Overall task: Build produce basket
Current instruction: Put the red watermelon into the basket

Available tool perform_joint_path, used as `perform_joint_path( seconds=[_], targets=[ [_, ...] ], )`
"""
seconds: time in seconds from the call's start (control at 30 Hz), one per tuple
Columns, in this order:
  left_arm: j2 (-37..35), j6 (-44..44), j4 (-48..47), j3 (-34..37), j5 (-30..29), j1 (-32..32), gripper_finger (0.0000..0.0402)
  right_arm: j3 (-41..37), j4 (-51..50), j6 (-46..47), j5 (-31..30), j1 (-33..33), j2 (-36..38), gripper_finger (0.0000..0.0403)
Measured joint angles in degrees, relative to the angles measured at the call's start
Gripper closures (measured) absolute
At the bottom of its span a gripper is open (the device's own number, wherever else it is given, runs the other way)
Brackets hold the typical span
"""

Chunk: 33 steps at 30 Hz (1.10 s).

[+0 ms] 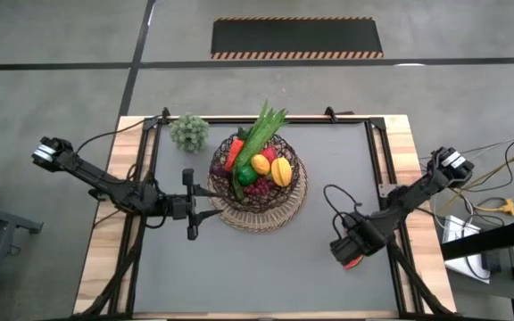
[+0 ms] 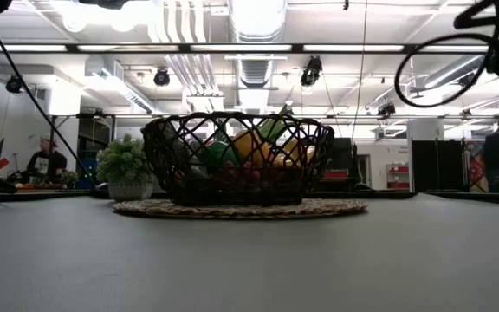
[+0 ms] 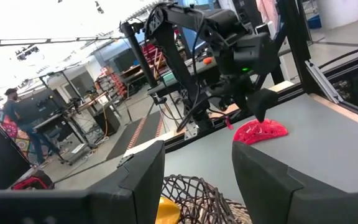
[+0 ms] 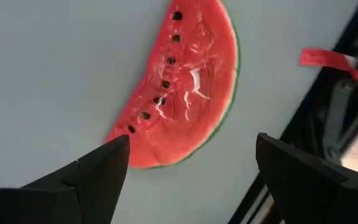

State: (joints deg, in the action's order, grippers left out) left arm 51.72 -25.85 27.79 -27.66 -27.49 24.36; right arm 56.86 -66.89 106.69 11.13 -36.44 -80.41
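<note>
Round dark brown wire-weave basket on flat tan wicker mat (image 1: 259,214) sits at the grey surface (image 1: 266,276) centre, toward 12 o'clock. Inside it: orange carrot (image 1: 233,153), long green leaves (image 1: 263,132) sticking out toward 12, yellow lemon (image 1: 261,164), yellow-orange mango (image 1: 281,170), purple grapes (image 1: 255,187), a green piece (image 1: 245,176) (lime, probably). Red watermelon slice with green rind (image 4: 182,81) lies flat on the surface, well apart from the basket at about 4 o'clock near the right edge, seeds up.

Right pincer (image 4: 191,168) hovers over the slice, fingers spread wide, released, not touching it; the slice's lower end lies just beside one finger (image 4: 92,177). Left pincer (image 3: 197,168) is level at the basket's 9 o'clock side, fingers apart, released, holding nothing, pointing across the rim. Pale grey-green bushy clump (image 1: 188,132) stands just beside the basket at 10 o'clock.
</note>
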Motion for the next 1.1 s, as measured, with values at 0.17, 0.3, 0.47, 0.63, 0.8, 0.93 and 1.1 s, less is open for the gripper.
perform_joint_path(
  seconds=[0.17,0.3,0.47,0.63,0.8,0.93,1.1],
  targets=[
    [0.00,0.08,0.00,0.00,0.00,0.00,0.0230,-5.02,4.00,-0.87,-0.16,-0.44,2.73,0.0076],
    [0.00,0.80,-0.28,0.00,0.00,0.02,0.0230,-9.44,6.66,-1.64,-0.60,-0.44,5.80,0.0076],
    [0.02,1.49,-0.42,0.00,0.00,0.02,0.0230,-15.16,11.31,-2.24,-0.62,-0.45,9.40,0.0076],
    [0.02,1.46,-0.44,0.00,0.00,0.02,0.0230,-20.96,21.51,-2.85,-0.83,-0.44,11.56,0.0079],
    [0.02,1.46,-0.44,0.00,0.00,0.02,0.0230,-24.27,29.25,-3.90,-2.13,-0.44,11.97,0.0131],
    [0.02,1.46,-0.44,0.00,0.00,0.02,0.0230,-24.91,30.57,-4.29,-2.53,-0.44,11.99,0.0192],
    [0.02,1.46,-0.44,0.00,0.00,0.02,0.0230,-24.53,30.62,-5.99,-4.51,-0.45,12.62,0.0240]
  ],
)
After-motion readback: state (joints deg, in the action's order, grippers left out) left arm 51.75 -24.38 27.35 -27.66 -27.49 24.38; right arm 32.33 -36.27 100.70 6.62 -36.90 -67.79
